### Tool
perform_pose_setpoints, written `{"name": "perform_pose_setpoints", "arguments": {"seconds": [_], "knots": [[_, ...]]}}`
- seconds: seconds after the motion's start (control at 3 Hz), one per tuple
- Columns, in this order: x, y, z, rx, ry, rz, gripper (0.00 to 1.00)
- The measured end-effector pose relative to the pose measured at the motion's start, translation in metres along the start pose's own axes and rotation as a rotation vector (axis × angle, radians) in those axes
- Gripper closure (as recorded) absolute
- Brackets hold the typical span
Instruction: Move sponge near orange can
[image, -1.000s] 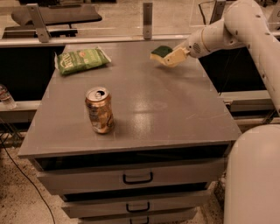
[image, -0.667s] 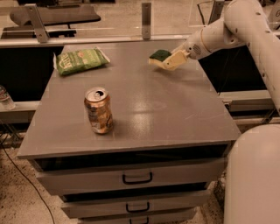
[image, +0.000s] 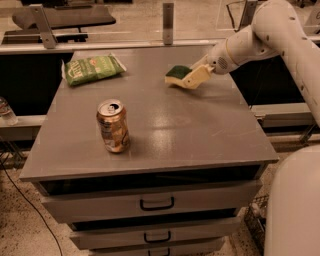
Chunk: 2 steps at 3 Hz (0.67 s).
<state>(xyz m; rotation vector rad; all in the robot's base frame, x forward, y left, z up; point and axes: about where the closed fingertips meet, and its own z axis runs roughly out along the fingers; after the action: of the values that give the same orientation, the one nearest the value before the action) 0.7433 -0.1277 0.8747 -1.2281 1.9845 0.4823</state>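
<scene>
**Sponge in the grip, still far from the can**

The gripper (image: 189, 79) hangs low over the far right part of the table (image: 200, 130), reaching in from the right on the white arm (image: 270, 35). Its pale fingers are pinched on the sponge (image: 175, 73). The dark green top sticks out to the left of them. Whether the sponge rests on the table or sits just off it I cannot tell.

The orange can (image: 113, 126) stands upright near the front left, well apart from the sponge, with a bare stretch of table between them. A green chip bag (image: 93, 69) lies at the far left corner, clear of both.

So the pick-up looks done, and the carry is what remains. The sponge has to come forward and left across the table, be set down just beside the can, and then be let go. The main care, as I judge it, is to stop short of the can so it is not knocked over.
</scene>
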Motion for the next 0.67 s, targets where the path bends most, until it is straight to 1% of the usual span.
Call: {"name": "perform_pose_setpoints", "arguments": {"seconds": [0.33, 0.67], "knots": [[0.01, 0.062, 0.001, -0.121, 0.031, -0.074, 1.0], [0.023, 0.121, 0.0, -0.203, 0.047, -0.107, 1.0]]}}
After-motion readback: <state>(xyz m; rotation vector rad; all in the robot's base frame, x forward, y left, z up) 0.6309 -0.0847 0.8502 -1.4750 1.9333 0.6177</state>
